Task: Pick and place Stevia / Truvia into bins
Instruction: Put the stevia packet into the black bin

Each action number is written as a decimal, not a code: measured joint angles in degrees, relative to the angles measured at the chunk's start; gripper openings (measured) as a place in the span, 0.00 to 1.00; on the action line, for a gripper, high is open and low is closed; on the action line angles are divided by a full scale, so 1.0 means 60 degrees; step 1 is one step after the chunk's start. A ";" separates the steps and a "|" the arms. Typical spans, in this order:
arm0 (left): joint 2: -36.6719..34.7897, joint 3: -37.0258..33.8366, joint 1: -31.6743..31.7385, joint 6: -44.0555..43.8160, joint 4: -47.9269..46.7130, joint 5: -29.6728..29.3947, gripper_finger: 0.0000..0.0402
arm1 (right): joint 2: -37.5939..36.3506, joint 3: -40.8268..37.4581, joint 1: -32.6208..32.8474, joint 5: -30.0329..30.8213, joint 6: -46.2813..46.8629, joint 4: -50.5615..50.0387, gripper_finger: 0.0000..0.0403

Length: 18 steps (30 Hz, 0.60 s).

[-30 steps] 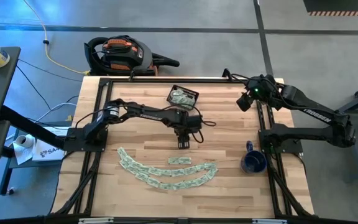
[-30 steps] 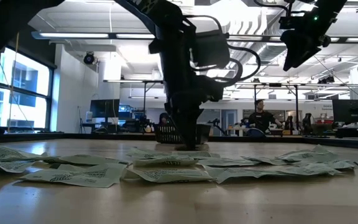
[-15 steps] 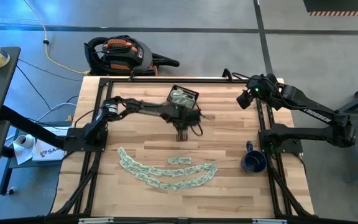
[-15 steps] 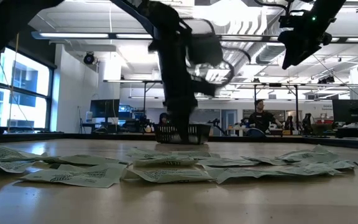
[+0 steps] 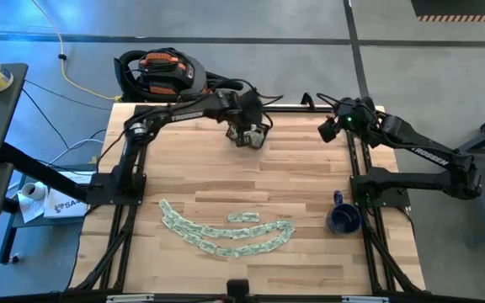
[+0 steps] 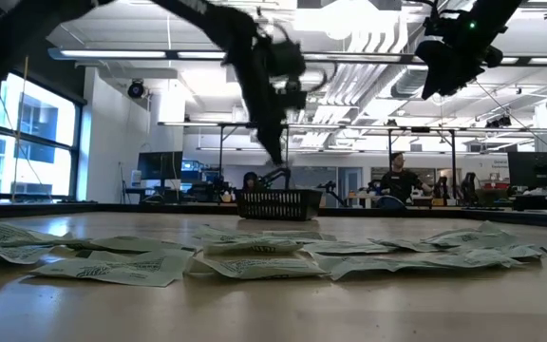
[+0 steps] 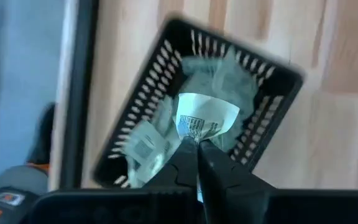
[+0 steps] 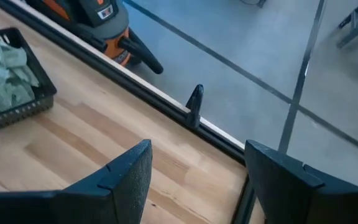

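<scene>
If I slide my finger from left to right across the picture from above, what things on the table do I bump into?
The sachets in a curved row, then the left gripper above the basket, then the right gripper, then the blue mug.

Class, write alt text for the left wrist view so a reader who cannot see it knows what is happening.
The left gripper, fingers closed, pinches a pale green and white sachet directly above a dark slatted basket that already holds several sachets. The basket sits on a light wooden table, close to its dark edge rail.
</scene>
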 joint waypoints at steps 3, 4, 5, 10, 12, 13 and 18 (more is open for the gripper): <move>0.0461 0.0005 0.0150 0.0188 0.0371 0.0190 0.15 | 0.0001 0.0000 0.0000 -0.0010 0.0335 0.0000 0.61; 0.0628 0.0013 0.0156 0.0198 0.0527 0.0084 0.17 | 0.0000 0.0000 0.0000 -0.0015 0.0412 0.0000 0.61; 0.0824 0.0030 0.0170 0.0201 0.0763 0.0031 0.18 | 0.0000 0.0000 0.0000 -0.0016 0.0463 0.0000 0.61; 0.1275 0.0009 0.0041 0.0183 0.0672 0.0433 0.23 | 0.0003 0.0000 0.0004 -0.0113 0.0621 -0.0181 0.61; 0.1253 0.0031 -0.0084 0.0166 0.0453 0.0015 0.25 | 0.0000 0.0000 0.0004 -0.0121 0.0693 -0.0343 0.61; 0.1242 0.0040 -0.0162 0.0156 0.0330 -0.0311 0.26 | 0.0002 0.0000 0.0004 -0.0120 0.0717 -0.0376 0.61; 0.0889 0.0878 -0.0456 0.0086 -0.1204 -0.1490 0.31 | 0.0003 0.0000 0.0004 -0.0123 0.0682 -0.0383 0.61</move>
